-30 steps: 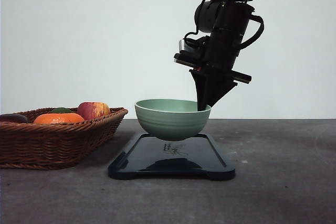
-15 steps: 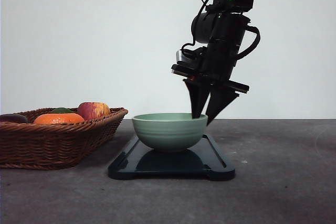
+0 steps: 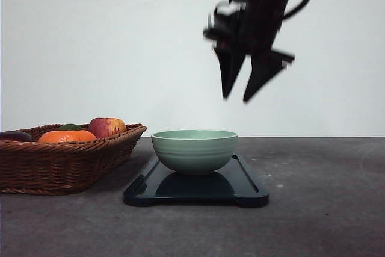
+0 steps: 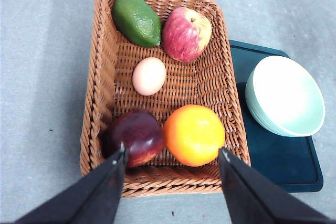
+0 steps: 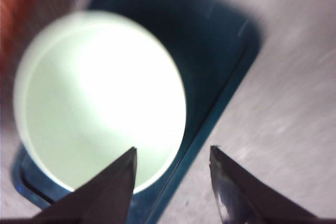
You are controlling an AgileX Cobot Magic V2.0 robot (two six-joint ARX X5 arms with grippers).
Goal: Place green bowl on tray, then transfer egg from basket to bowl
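The green bowl stands upright and empty on the dark tray, about centred from left to right. My right gripper hangs open in the air above the bowl's right rim, blurred, holding nothing. From the right wrist view the bowl and tray lie below the open right gripper. The basket holds the pale egg near its middle. My left gripper hovers open above the basket's near end. The bowl sits on the tray beside the basket.
In the basket lie a green avocado, a red-yellow apple, an orange and a dark plum. The basket sits left of the tray on the grey table. A white wall stands behind.
The right gripper set the bowl down on the tray, opened and let it go, then rose well above the rim. The bowl now rests still.
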